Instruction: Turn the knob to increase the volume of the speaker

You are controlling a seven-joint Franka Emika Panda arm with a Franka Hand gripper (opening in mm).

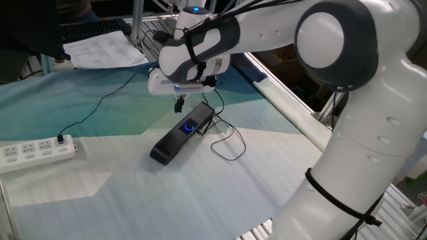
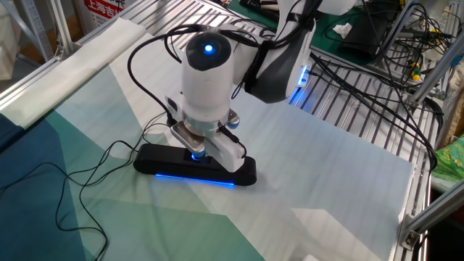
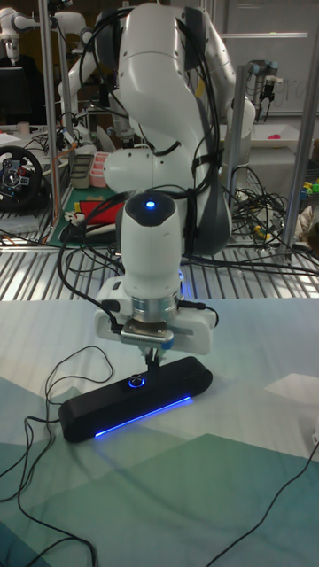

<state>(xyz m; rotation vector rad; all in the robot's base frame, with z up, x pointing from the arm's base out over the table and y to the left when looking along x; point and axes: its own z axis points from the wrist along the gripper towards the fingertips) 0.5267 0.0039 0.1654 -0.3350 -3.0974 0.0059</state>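
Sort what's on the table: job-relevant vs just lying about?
Job-relevant:
- knob, blue-lit
- speaker, with its cable
- gripper, just above the knob

Lying about:
- white power strip
- papers at the far edge
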